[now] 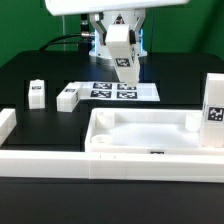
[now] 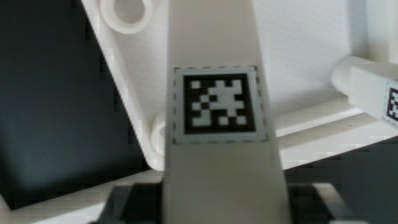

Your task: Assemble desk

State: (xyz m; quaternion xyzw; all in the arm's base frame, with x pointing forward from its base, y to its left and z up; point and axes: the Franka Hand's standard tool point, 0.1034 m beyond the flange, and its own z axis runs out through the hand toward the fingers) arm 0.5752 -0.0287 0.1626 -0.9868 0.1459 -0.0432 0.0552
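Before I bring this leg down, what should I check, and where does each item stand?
1. Gripper shut on the held leg: ok.
2. Held leg lined up over a corner socket: not ok; the socket sits off to its side.
3. Held leg above the tabletop: ok.
4. Standing leg fully seated: cannot tell.
5. Far-left loose leg and second loose leg out of the way: ok.
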